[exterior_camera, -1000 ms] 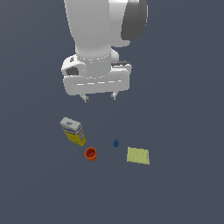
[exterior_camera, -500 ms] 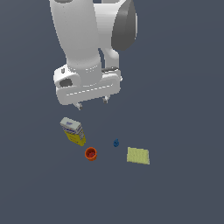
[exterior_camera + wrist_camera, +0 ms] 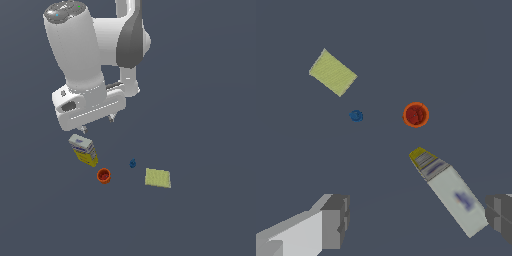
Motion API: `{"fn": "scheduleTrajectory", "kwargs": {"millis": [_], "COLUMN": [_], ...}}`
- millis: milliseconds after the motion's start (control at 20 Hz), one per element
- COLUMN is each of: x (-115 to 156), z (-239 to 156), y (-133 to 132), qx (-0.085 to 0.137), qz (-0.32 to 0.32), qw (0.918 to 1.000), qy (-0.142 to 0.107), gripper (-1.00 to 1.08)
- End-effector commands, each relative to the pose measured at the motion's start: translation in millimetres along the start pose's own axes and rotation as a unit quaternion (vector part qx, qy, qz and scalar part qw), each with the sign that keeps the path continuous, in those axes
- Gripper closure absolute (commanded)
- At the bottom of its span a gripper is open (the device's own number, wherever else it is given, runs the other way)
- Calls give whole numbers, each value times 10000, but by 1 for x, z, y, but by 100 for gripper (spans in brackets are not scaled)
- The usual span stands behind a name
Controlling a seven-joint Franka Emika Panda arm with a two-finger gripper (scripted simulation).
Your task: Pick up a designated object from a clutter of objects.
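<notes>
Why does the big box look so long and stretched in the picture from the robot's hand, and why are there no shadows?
Wrist view: the carton is seen from above and very close, so it looks stretched; its print is blurry. Exterior view: the carton looks short and normal. Both views: flat, even light, no shadows, no glare.

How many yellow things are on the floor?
2. The tall carton stands under the fingers, beside the orange cup. The flat pad lies at the exterior view's right, past the tiny blue item. Nothing seems hidden.
</notes>
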State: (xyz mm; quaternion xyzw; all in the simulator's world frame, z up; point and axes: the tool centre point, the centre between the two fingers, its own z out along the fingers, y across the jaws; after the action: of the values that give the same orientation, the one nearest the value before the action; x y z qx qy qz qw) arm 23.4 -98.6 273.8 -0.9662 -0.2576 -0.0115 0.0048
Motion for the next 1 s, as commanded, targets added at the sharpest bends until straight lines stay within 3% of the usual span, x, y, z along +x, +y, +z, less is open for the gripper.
{"fn": "scheduleTrajectory", "kwargs": {"millis": [0,450,950], "x": [-3,-14,-28], "z": [5,25,47], "y": [7,31,57], "qx": [0,2,8], "qz": [-263,-1182,-2193], "qw": [9997,9930,9756], "qy": [-7,-38,-77], "gripper": [-92,-92,-92]}}
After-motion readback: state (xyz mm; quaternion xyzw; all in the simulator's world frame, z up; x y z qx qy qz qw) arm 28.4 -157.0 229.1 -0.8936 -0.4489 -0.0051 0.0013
